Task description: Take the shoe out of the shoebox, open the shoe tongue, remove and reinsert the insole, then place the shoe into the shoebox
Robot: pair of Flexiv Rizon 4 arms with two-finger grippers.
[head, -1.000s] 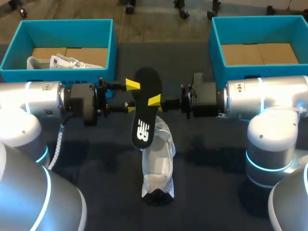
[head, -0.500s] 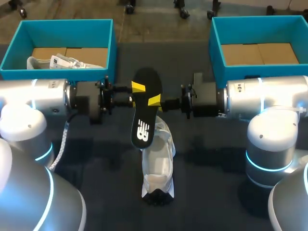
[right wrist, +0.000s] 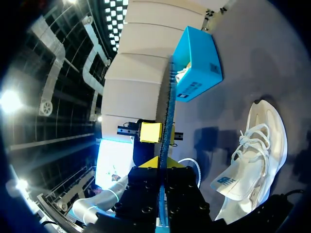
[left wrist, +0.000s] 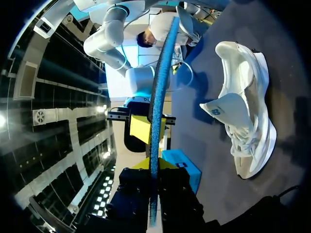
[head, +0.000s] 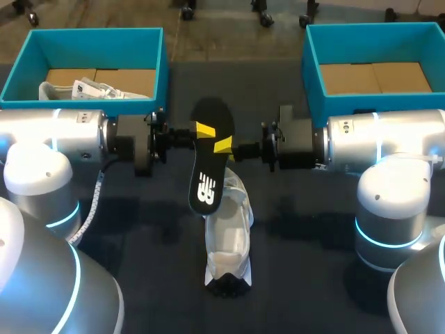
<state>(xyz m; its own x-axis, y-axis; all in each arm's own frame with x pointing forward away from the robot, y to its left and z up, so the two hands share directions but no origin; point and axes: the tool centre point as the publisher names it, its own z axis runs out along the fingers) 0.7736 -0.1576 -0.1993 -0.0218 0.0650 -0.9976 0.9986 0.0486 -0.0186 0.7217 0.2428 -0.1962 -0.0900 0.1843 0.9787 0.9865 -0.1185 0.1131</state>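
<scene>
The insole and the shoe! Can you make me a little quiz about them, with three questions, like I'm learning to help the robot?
1. True or false: the insole is tucked inside the white shoe.
2. Fill in the missing word: the right gripper is shut on the ____.
3. Pick one: where does the other shoe lie? A, in the left blue box. B, on top of the insole. C, in the right gripper.

Key: 1 false, the insole is held up above the white shoe. 2 insole. 3 A.
</scene>
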